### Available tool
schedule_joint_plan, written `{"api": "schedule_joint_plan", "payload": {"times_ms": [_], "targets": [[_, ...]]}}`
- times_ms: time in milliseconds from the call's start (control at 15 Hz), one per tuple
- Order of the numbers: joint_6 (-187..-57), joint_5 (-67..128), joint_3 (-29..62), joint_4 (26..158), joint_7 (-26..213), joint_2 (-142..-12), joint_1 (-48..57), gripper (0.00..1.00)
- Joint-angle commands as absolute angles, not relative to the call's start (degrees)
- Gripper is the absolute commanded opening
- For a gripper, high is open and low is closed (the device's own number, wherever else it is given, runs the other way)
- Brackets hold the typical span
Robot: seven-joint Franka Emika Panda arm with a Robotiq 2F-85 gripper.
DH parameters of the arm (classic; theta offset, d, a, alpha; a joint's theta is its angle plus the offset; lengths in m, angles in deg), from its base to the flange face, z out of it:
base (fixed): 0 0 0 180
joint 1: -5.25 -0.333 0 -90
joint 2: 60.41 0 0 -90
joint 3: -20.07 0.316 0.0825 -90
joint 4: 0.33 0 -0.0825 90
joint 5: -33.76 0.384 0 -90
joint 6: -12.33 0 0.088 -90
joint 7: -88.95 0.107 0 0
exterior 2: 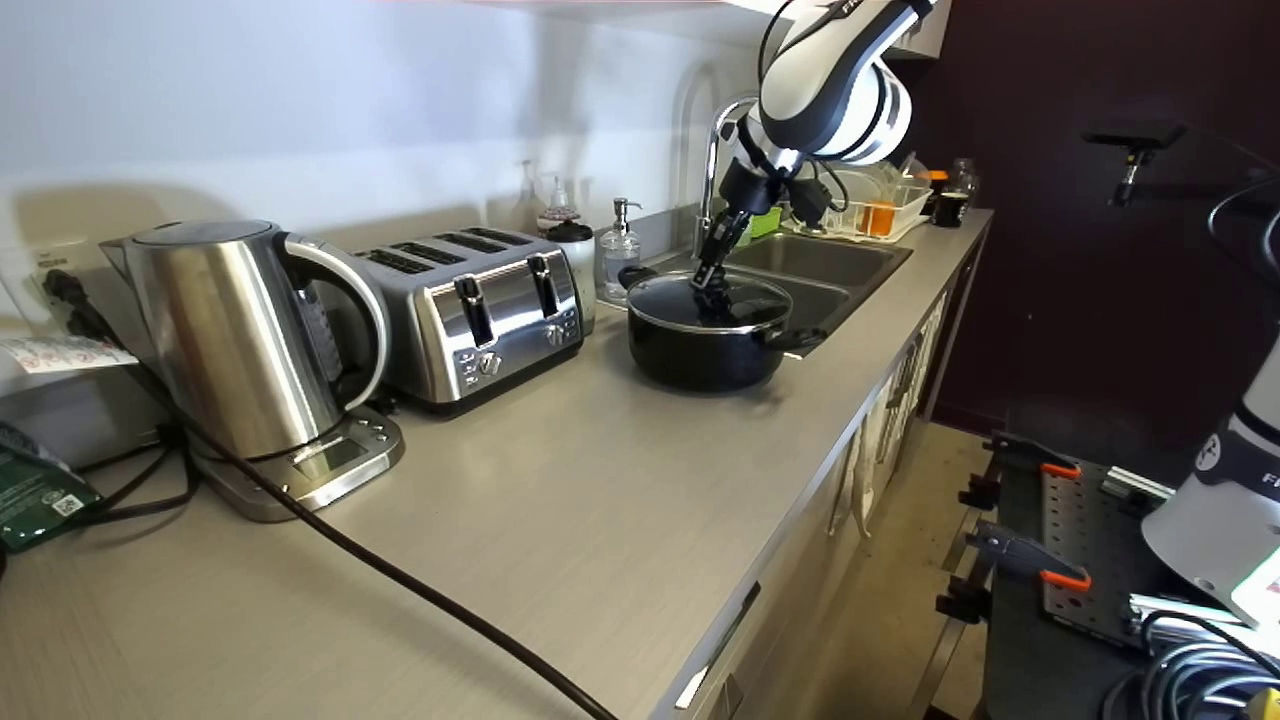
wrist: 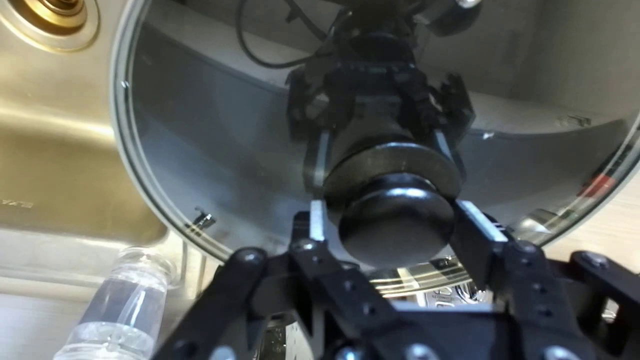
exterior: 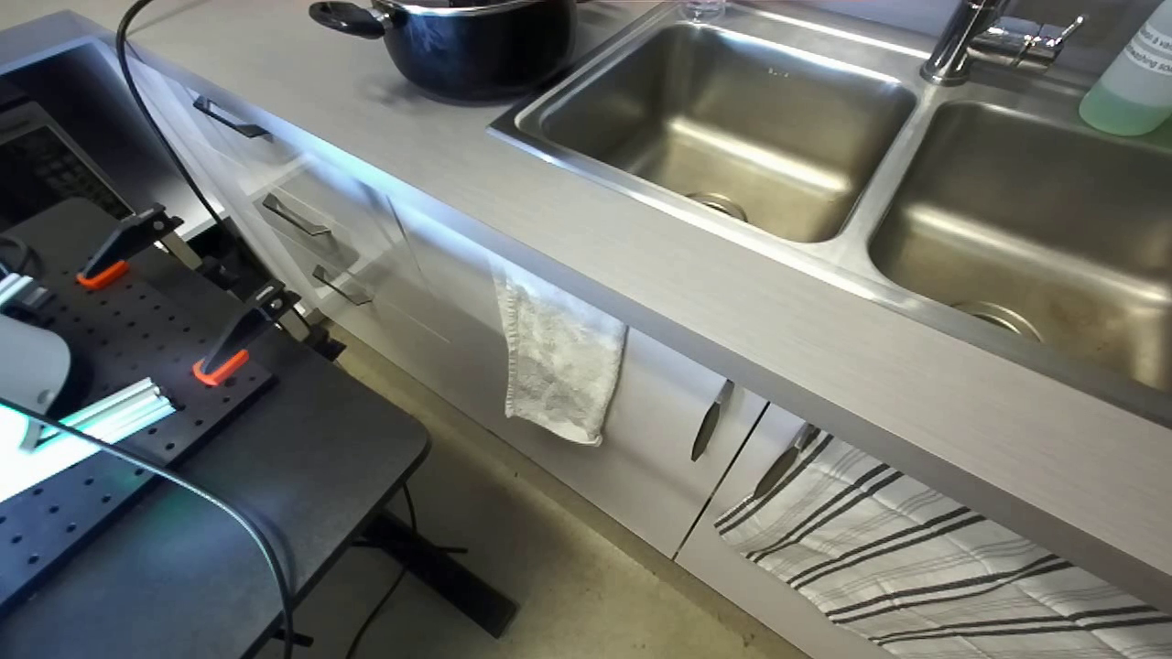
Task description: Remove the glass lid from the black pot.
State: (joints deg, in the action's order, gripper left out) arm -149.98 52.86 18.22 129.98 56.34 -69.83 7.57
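The black pot (exterior 2: pixel 700 358) stands on the counter beside the sink. It also shows at the top edge of an exterior view (exterior: pixel 481 50), its upper part cut off. The glass lid (exterior 2: pixel 655 290) lies on the pot; its metal rim and see-through disc fill much of the wrist view (wrist: pixel 215 150). The lid's round black knob (wrist: pixel 397 230) stands between the fingers in the wrist view. My gripper (wrist: pixel 392 215) is open around the knob, with a gap on the left; contact on the right cannot be told. In an exterior view the gripper (exterior 2: pixel 708 278) points down at the lid's middle.
The double steel sink (exterior: pixel 888 197) adjoins the pot, with a faucet (exterior: pixel 971 46) behind. A toaster (exterior 2: pixel 500 320), a kettle (exterior 2: pixel 225 340) and a soap dispenser (exterior 2: pixel 620 250) stand along the wall. A black cable (exterior 2: pixel 400 592) crosses the counter. The pot's side handle (exterior 2: pixel 795 338) sticks out.
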Motion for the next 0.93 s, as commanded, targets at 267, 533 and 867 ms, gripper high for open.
{"api": "schedule_joint_plan", "payload": {"times_ms": [267,533,867], "targets": [[-151.56,53.67,18.68,129.80,55.57,-70.49,7.66,0.25],[-151.07,54.35,18.96,130.19,55.23,-69.56,7.79,0.25],[-150.48,55.98,19.85,131.80,53.90,-66.54,8.04,0.25]]}}
